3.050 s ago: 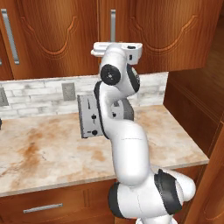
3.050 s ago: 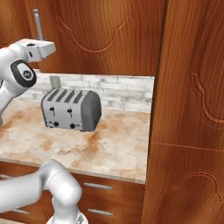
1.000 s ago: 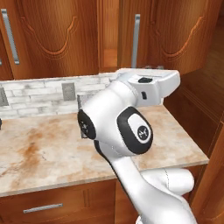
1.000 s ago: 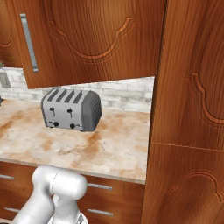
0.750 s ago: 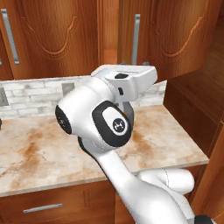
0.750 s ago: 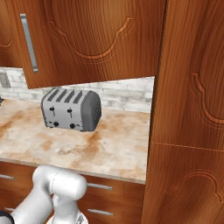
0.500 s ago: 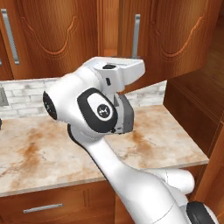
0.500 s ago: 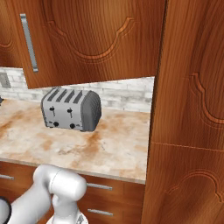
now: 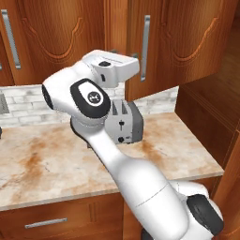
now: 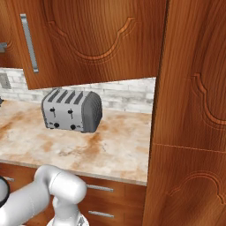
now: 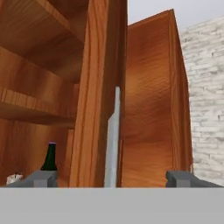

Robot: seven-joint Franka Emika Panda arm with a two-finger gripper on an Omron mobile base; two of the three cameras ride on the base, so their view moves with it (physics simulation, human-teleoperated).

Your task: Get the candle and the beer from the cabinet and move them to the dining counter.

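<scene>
Beer (image 11: 50, 158) upright on cabinet (image 11: 52, 87) shelf, neck up — candle (image 11: 14, 178) beside; jaws wide, holding nothing.

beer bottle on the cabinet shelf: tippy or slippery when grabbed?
Probably tippy: the beer stands upright, tall and slim with a narrow neck, so a high nudge may topple it. Likely slippery: its dark surface looks smooth. The candle sits close beside it, so a tipping bottle might knock it.
</scene>
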